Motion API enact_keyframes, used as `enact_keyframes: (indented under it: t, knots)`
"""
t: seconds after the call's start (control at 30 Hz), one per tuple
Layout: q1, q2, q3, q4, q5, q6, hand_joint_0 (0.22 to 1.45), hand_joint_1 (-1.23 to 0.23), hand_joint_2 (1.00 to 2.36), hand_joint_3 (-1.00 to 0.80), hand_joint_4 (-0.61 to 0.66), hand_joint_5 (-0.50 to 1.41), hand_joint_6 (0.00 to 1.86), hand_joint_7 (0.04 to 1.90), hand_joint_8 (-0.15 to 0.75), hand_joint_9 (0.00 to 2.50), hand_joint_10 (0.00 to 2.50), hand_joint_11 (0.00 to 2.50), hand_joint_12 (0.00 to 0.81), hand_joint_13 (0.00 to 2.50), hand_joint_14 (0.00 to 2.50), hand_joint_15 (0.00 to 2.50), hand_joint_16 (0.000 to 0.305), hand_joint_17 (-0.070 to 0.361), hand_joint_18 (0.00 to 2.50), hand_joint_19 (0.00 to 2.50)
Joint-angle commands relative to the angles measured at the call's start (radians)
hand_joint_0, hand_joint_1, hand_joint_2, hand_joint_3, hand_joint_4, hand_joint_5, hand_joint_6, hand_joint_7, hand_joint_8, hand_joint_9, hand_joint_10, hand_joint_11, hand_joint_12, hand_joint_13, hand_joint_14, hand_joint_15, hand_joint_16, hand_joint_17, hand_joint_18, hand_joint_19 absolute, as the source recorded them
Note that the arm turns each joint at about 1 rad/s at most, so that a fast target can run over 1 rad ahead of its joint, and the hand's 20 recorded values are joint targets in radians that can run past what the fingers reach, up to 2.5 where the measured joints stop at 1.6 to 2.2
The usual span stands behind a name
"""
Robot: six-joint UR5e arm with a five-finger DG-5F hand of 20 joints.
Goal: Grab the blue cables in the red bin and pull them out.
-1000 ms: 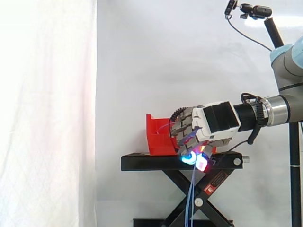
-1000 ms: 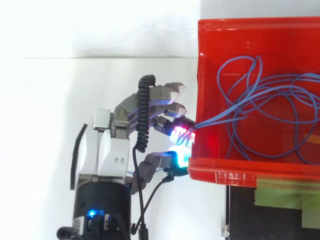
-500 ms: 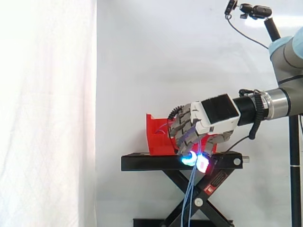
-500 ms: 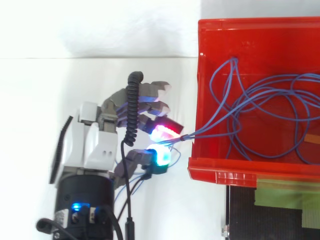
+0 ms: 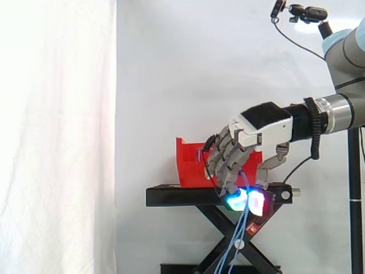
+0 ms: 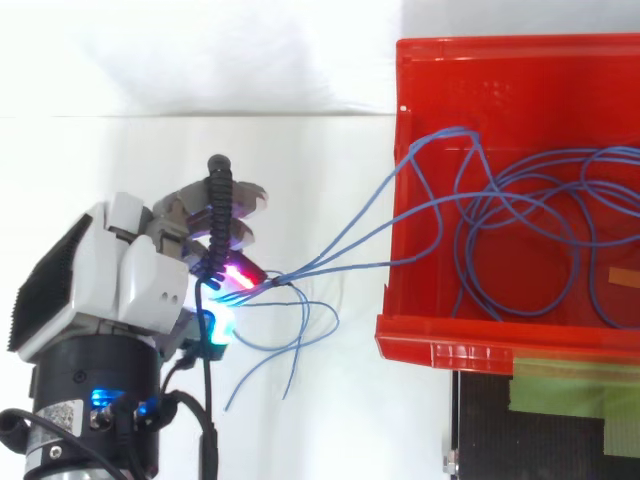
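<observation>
Blue cables [image 6: 290,274]: a bundle of strands is pinched at the hand. The rest is strung across the gap into the red bin [image 6: 470,350], where most of the length lies in loops.
Hand [image 6: 140,285]: it is held well clear of the bin, on the side of the bin's left wall in the top view. The fingers are curled downward.
Grip: the fingers are closed on the cables, and the strands are clamped between the glowing fingertips [image 6: 240,275] and the thumb.
Direction from hand: in the top view the strands are led from the fingertips to the right and slightly upward, fanning out before the bin wall is crossed.
Long axis: the held stretch lies along the line from hand to bin and is raised over the bin's rim rather than dragged under it.
Loose ends: the short tails are seen curling just below the fingertips in the top view. In the side view the cables [image 5: 239,234] hang below the hand [image 5: 251,137], past the black stand [image 5: 171,197].
Bin: it is set on the stand, with its open top toward the overhead camera.
Progress (judged): the task is partly done, as several loops are left on the bin floor.
Next move (judged): a pull directly away from the bin along the strand line is called for.
Risk (judged): crossed loops could be snagged on the rim, or the bin could be dragged.
</observation>
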Motion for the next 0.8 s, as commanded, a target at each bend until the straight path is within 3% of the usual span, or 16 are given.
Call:
enact_keyframes:
  t: [0.0,0.17,0.23,0.27,0.33,0.37,0.43,0.47,0.5,0.57,0.6,0.67,0.77]
  knots:
    - [0.008,0.0,0.0,-0.025,-0.001,0.382,0.85,-0.85,1.0,-1.0,-0.1,0.9,0.73,0.76,0.209,1.03,0.03,0.73,0.311,0.85,0.02,0.45,0.045,0.1,0.81,0.67]
    - [0.019,0.011,0.0,-0.091,-0.001,0.546,0.85,-0.85,1.0,-1.0,-0.1,0.9,0.73,0.78,0.207,1.03,0.03,0.73,0.314,0.84,0.02,0.45,0.044,0.1,0.8,0.67]
    - [0.023,0.015,0.0,-0.117,-0.001,0.645,0.85,-0.85,1.0,-1.0,-0.11,0.9,0.73,0.77,0.208,1.03,0.03,0.73,0.314,0.84,0.02,0.44,0.045,0.1,0.8,0.67]
    - [0.026,0.018,0.0,-0.143,-0.001,0.728,0.85,-0.85,1.0,-1.0,-0.1,0.9,0.73,0.78,0.204,1.03,0.03,0.73,0.313,0.84,0.02,0.45,0.044,0.1,0.8,0.67]
    - [0.029,0.018,0.0,-0.172,-0.001,0.796,0.85,-0.85,1.0,-1.0,-0.11,0.9,0.73,0.77,0.207,1.03,0.03,0.73,0.309,0.84,0.02,0.45,0.045,0.1,0.8,0.67]
    - [0.032,0.018,0.0,-0.212,-0.001,0.885,0.85,-0.85,1.0,-1.0,-0.1,0.9,0.73,0.78,0.208,1.03,0.03,0.74,0.31,0.84,0.02,0.45,0.044,0.1,0.8,0.67]
    - [0.035,0.018,0.0,-0.236,-0.001,0.952,0.85,-0.85,1.0,-1.0,-0.1,0.9,0.73,0.77,0.209,1.03,0.03,0.74,0.309,0.84,0.02,0.45,0.044,0.1,0.8,0.67]
    - [0.039,0.018,0.0,-0.261,-0.003,1.05,0.85,-0.85,1.0,-1.0,-0.1,0.9,0.73,0.78,0.208,1.03,0.03,0.73,0.31,0.84,0.02,0.45,0.045,0.1,0.8,0.67]
    - [0.04,0.018,0.0,-0.261,-0.003,1.05,0.85,-0.85,1.0,-1.0,-0.1,0.9,0.73,0.78,0.208,1.03,0.03,0.73,0.311,0.84,0.02,0.45,0.045,0.1,0.8,0.67]
    - [0.043,0.018,0.0,-0.272,-0.001,1.25,0.85,-0.85,1.0,-1.0,-0.1,0.9,0.73,0.77,0.207,1.03,0.03,0.73,0.312,0.84,0.02,0.45,0.044,0.1,0.8,0.67]
    - [0.045,0.018,0.0,-0.272,0.002,1.29,0.85,-0.85,1.0,-1.0,-0.1,0.9,0.73,0.77,0.208,1.03,0.03,0.72,0.312,0.84,0.02,0.45,0.044,0.1,0.8,0.67]
    - [0.049,0.018,0.0,-0.272,0.005,1.443,0.85,-0.85,1.0,-1.0,-0.1,0.9,0.73,0.77,0.21,1.03,0.03,0.72,0.311,0.84,0.02,0.45,0.045,0.1,0.8,0.67]
    - [0.051,0.018,0.0,-0.272,0.019,1.546,0.85,-0.85,1.0,-1.0,-0.1,0.9,0.73,0.77,0.203,1.03,0.03,0.72,0.311,0.84,0.02,0.46,0.045,0.101,0.8,0.67]
